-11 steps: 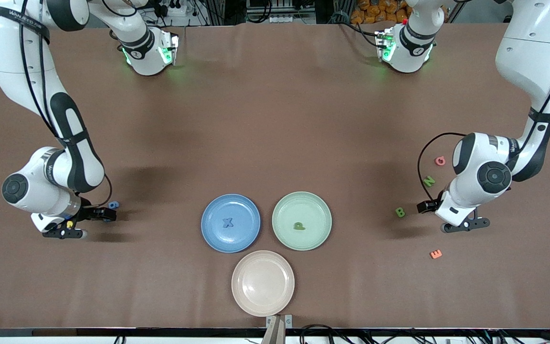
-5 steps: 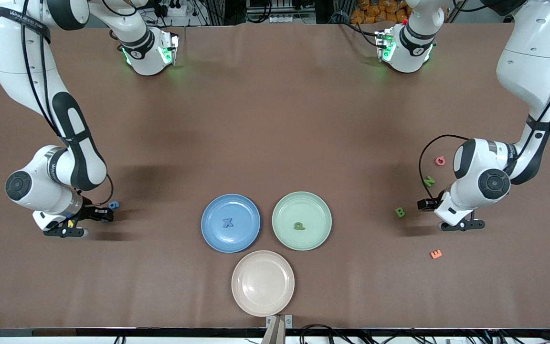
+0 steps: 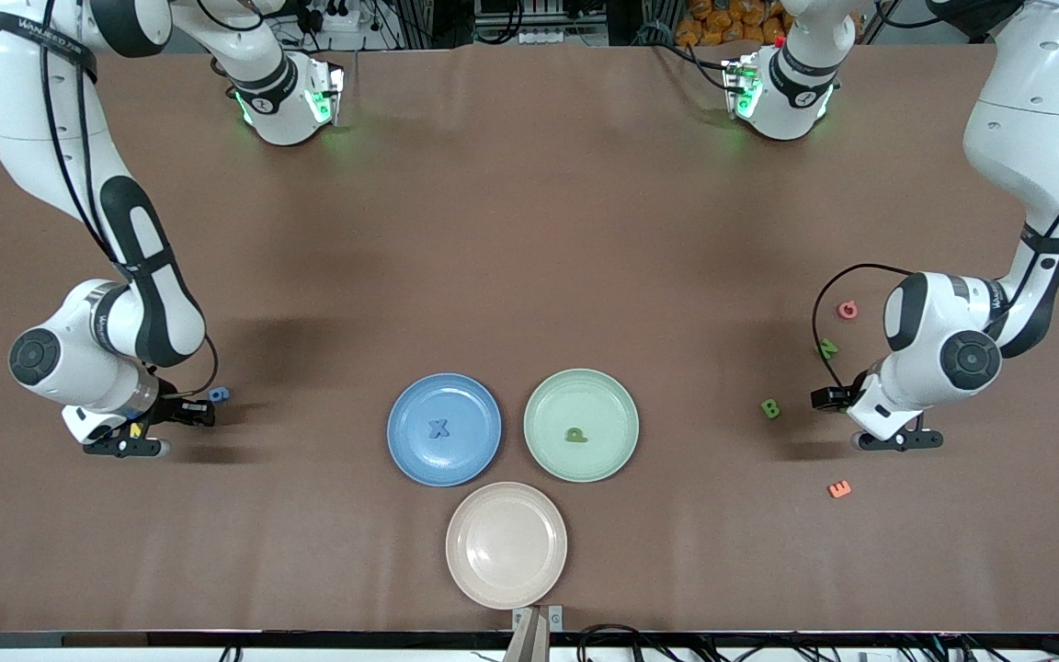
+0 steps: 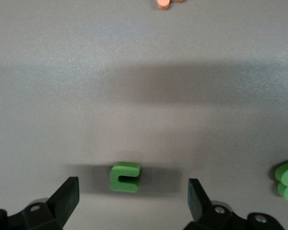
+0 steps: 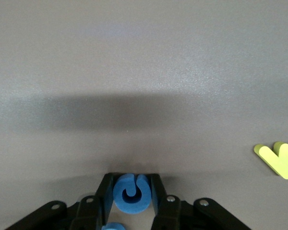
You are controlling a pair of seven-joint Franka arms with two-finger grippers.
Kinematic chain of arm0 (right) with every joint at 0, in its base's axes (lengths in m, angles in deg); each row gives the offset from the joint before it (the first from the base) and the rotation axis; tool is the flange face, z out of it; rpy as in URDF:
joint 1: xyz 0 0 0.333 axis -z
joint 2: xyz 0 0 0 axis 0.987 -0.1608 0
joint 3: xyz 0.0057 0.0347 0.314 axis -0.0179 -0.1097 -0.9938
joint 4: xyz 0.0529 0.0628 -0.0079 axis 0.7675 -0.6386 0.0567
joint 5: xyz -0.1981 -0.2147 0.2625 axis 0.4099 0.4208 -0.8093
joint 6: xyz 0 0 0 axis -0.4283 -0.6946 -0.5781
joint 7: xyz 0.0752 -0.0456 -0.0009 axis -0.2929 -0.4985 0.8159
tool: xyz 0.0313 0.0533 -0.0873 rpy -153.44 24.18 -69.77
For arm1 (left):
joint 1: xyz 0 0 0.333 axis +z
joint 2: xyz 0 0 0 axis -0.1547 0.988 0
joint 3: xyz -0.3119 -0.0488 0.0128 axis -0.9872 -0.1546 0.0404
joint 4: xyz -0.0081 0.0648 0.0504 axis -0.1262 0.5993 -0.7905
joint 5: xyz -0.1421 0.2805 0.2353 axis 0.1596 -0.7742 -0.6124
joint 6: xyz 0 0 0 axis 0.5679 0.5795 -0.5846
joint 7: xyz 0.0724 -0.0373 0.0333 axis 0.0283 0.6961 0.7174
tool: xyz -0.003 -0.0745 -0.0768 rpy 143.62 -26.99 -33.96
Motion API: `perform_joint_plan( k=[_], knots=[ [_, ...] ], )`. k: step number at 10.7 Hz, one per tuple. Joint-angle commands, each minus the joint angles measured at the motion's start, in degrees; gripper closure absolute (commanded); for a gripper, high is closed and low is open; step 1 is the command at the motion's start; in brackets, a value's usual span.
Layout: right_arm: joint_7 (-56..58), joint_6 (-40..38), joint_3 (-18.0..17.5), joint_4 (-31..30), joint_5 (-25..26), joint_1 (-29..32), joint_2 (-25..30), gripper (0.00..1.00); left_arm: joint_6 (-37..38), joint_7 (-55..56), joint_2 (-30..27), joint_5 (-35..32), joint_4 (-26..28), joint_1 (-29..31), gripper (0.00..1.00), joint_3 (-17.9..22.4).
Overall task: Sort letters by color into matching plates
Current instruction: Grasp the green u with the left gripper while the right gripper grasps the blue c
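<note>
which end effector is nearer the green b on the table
Left. The left end effector is low over the table at the left arm's end, close beside the green B. The right end effector is at the right arm's end, with both plates between.

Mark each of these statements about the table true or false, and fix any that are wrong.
1. The blue plate holds a blue X. True.
2. The right gripper stands open over bare table. False: its fingers are closed on a round blue letter.
3. The beige plate holds a letter. False: it holds nothing.
4. The left gripper is open, a small green letter lying between its fingers. True.
5. The green plate holds one green letter. True.
</note>
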Motion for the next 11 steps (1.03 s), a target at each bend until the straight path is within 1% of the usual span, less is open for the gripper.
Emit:
perform_joint_plan(
  k=[1, 4, 7, 11],
  knots=[
    [-0.3, 0.3, -0.7, -0.9, 0.3, -0.1, 0.8, 0.67, 0.3, -5.4, 0.8, 2.9, -1.1, 1.0, 0.0, -0.8],
    [-0.7, -0.8, -0.7, -0.1, 0.2, -0.7, 2.0, 0.68, 0.3, -5.5, 0.8, 2.7, -0.8, 0.9, 0.0, -0.6],
    [-1.7, -6.4, -0.8, 1.7, -0.4, -2.0, 4.4, 0.68, 0.3, -5.5, 1.5, 2.6, -1.0, 0.9, 0.0, -0.6],
    [-9.0, -9.1, -2.2, 6.0, -0.6, -7.1, 4.5, 0.68, 0.3, -7.5, 1.9, 2.7, -1.1, 1.0, 0.0, -0.6]
  ],
)
